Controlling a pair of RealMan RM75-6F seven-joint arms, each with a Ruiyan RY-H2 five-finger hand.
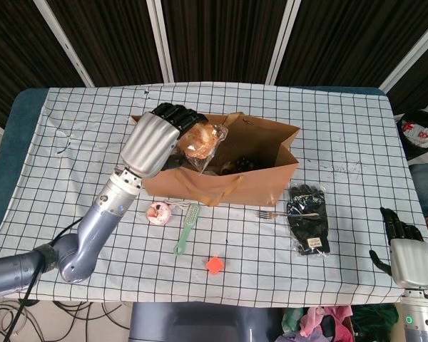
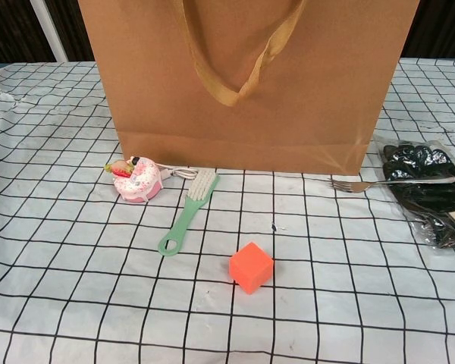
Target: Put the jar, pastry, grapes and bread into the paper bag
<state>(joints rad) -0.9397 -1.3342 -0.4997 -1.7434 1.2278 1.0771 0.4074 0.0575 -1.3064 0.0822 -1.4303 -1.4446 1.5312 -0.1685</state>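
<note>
My left hand (image 1: 157,135) grips the bread (image 1: 201,140), a brown bun in clear wrap, above the open mouth of the brown paper bag (image 1: 260,187) (image 2: 243,83). Dark grapes (image 1: 241,164) show inside the bag. The pink pastry (image 1: 157,212) (image 2: 136,180) lies on the cloth in front of the bag's left end. I see no jar. My right hand (image 1: 405,249) rests open at the table's near right corner, holding nothing. The chest view shows neither hand.
A green brush (image 1: 187,229) (image 2: 188,211) lies beside the pastry. An orange cube (image 1: 214,265) (image 2: 250,267) sits nearer the front edge. A fork (image 1: 285,214) (image 2: 390,183) and a packet of black gloves (image 1: 308,217) (image 2: 432,189) lie right of the bag.
</note>
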